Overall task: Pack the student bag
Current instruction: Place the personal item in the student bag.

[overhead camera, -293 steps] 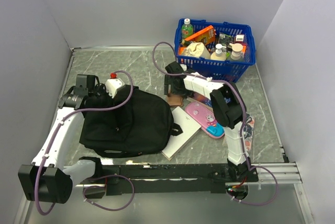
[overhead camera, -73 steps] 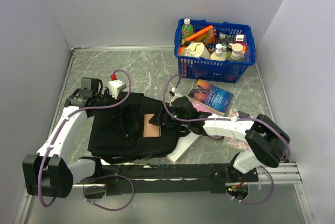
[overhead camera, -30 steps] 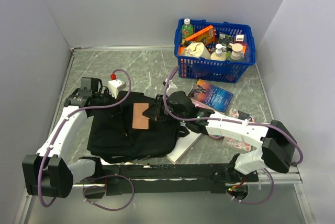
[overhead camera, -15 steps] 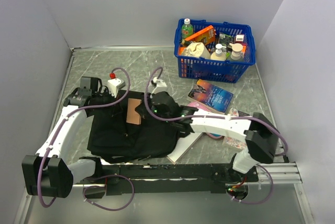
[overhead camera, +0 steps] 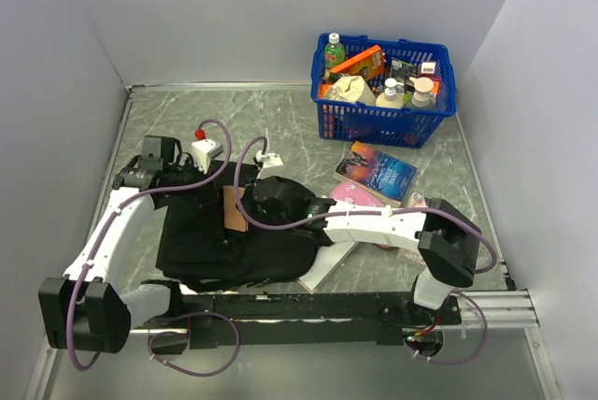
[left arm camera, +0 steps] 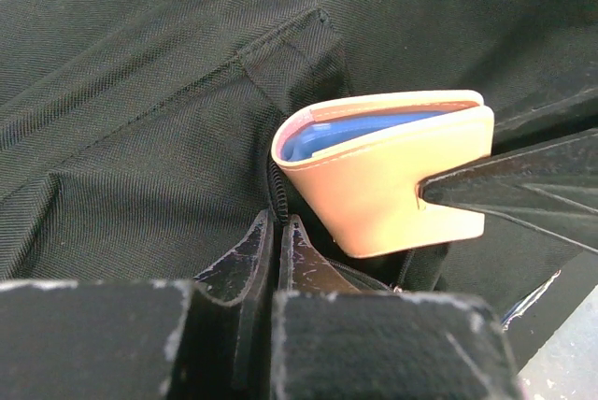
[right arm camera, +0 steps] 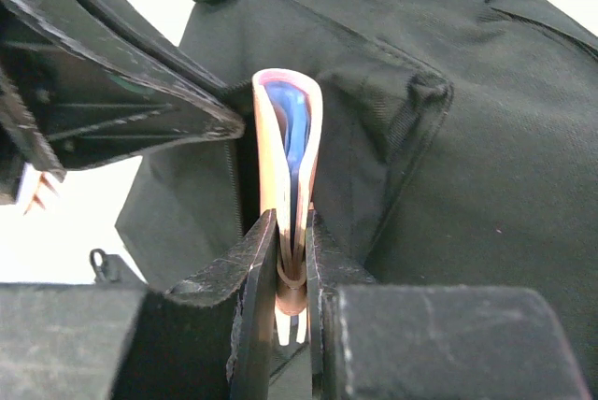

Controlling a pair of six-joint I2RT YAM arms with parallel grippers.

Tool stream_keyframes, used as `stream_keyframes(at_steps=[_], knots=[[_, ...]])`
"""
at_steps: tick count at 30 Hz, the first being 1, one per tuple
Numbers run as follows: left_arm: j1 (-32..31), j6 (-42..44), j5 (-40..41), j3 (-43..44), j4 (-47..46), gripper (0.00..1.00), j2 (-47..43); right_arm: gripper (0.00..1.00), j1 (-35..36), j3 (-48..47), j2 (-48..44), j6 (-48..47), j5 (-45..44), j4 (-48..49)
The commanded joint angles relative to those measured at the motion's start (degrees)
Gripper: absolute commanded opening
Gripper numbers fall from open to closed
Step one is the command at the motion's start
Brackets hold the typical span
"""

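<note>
The right pincer (right arm camera: pixel 290 224) is closed to a narrow gap on a folded tan wallet (left arm camera: pixel 392 185) with a blue lining. Its two fingers clamp the wallet's open edges, and the wallet's flat side faces up. The left pincer (left arm camera: pixel 277 222) is fully closed, with its tips pressed against a zip edge of the student bag (overhead camera: pixel 234 249). Whether any fabric is pinched between them cannot be seen. The wallet hangs just beside the left pincer's tips, over a dark slit in the bag.

The black student bag lies on the near left of the grey marbled surface (overhead camera: pixel 187 120), between the two arms.

A couple of seconds earlier the wallet was over the middle of the bag, with its flat side up. It has since travelled left across the bag. The left arm has kept its place.

From above, the right wrist covers part of the wallet, and the bag's opening is lost in black folds. It is unclear whether the wallet's lower edge is inside the slit.

A blue basket (overhead camera: pixel 383 125) of groceries stands far right, with a colourful book (overhead camera: pixel 378 168) just near of it.
</note>
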State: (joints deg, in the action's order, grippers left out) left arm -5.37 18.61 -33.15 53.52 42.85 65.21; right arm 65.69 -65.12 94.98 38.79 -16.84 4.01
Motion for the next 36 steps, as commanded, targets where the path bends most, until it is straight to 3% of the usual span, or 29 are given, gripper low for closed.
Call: stream_keyframes(at_steps=[1,20,28,31,32,36], knots=[[-0.2,-1.1,-4.4,2.1,-1.5,0.01,-1.4,0.05,0.2,1.8,-1.9,-1.8,-2.1,0.4],[-0.2,-2.1,-5.3,3.2,-2.0,0.01,-0.2,0.05,1.4,-3.6,7.5,-2.0,13.9,2.7],[-0.2,-2.4,-5.6,3.6,-1.5,0.01,-0.2,0.11,-1.4,-6.6,11.5,0.3,17.8,7.2],[-0.2,-2.7,-5.8,3.9,-1.7,0.01,-0.5,0.37,-2.1,-9.8,14.8,0.7,18.5,5.9],[-0.2,-2.9,-5.8,3.9,-1.8,0.01,-0.4,0.52,-2.4,-10.8,15.2,0.9,18.7,5.1],[-0.2,-2.3,-5.7,3.9,-1.5,0.01,-0.3,0.67,-3.9,-4.8,9.7,0.5,17.6,6.7]])
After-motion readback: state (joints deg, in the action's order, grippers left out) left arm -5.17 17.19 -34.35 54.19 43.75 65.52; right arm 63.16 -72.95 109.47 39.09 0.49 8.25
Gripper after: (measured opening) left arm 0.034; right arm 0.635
